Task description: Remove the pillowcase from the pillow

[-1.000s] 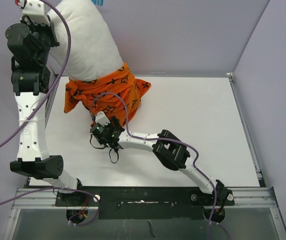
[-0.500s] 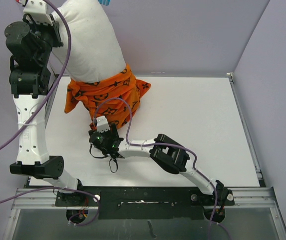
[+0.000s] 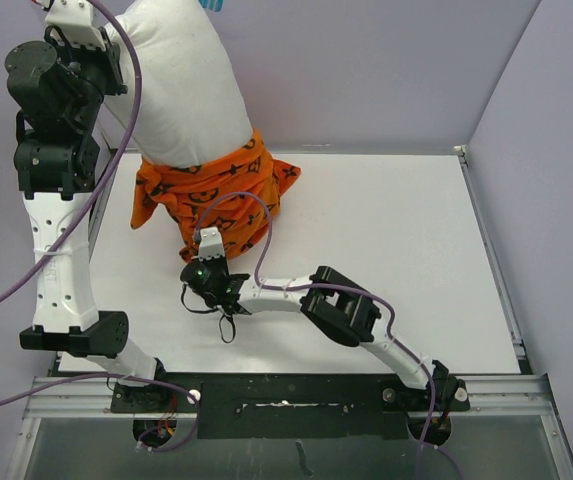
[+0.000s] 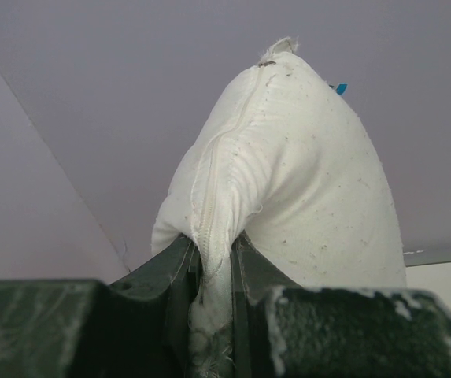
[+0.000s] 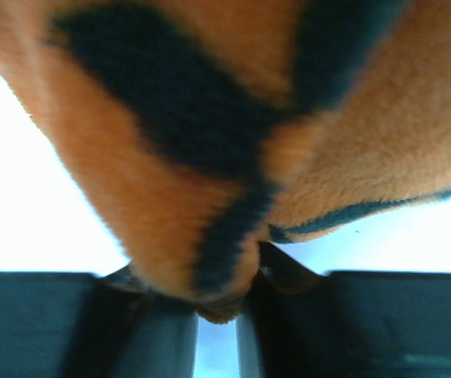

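1. The left hand (image 4: 216,264) is clamped on the seamed edge of the pillow (image 3: 181,85), hanging it high at the far left with its long axis steep.
2. The pillowcase (image 3: 211,190) bunches round the pillow's lower end. The right hand (image 5: 223,303), directly below, pinches its lowest fold.
3. Open surface (image 3: 396,260) lies toward the near and right sides, giving room to pull.

Top view: we look down from above and behind arm bases; whole bench (image 3: 386,250) in frame. Left wrist: we peer past left claw (image 4: 216,264), very near pillow (image 4: 304,181). Right wrist: we sit behind right claw (image 5: 219,303), almost against pillowcase (image 5: 115,157), blurred. Top view shares both.
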Action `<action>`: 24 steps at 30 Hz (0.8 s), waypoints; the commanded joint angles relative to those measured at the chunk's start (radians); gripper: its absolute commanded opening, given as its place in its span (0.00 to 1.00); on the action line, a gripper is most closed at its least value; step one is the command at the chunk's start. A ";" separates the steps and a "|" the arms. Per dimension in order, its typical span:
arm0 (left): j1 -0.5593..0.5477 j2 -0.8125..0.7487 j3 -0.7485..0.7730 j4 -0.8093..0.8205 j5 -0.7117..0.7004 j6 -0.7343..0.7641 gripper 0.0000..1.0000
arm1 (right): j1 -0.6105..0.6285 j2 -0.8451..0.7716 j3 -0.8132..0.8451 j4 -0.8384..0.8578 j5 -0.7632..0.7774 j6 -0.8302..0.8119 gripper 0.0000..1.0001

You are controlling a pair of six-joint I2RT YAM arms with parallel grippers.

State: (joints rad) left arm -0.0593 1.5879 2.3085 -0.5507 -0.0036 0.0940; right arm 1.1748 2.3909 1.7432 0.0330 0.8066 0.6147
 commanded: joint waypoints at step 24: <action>0.288 0.211 0.331 0.349 0.069 0.180 0.00 | 0.168 -0.752 -0.848 -1.597 0.292 1.718 0.00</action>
State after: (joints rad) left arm 0.1459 1.7790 2.5317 -0.6033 0.1379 0.1917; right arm 1.3193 1.6756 0.8795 -1.0271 1.0649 1.8267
